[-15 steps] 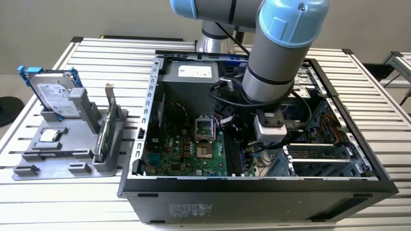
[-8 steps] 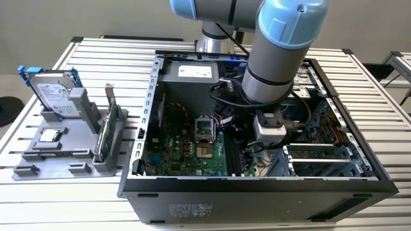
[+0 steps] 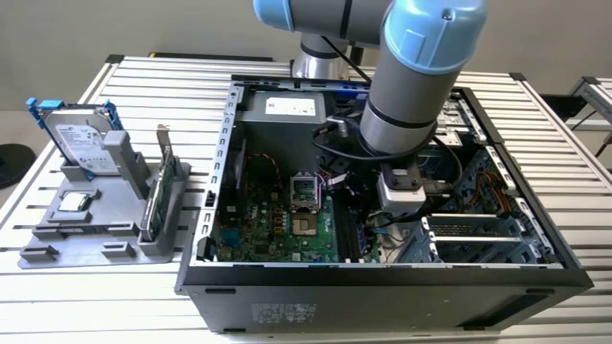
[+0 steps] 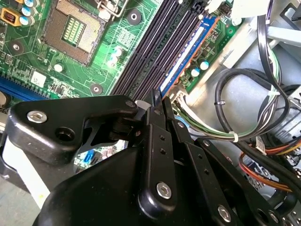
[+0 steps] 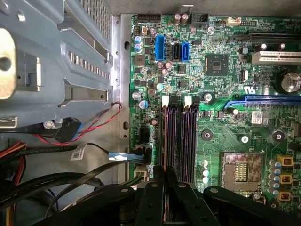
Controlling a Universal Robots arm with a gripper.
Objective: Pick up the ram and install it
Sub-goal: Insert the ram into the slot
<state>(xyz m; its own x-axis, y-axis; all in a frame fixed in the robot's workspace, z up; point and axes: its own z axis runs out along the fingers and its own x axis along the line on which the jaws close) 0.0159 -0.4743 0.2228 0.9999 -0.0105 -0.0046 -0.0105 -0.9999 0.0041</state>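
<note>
Pincer (image 4: pixel 157 101) closed, empty, above the seated ram (image 4: pixel 188 56).

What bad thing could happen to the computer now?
The gripper sits shut at one end of the ram, which lies along the slot nearest the board's edge. Pushing there could, I think, seat it crooked. The loose cables right beside the slots might also snag on the gripper.
</note>
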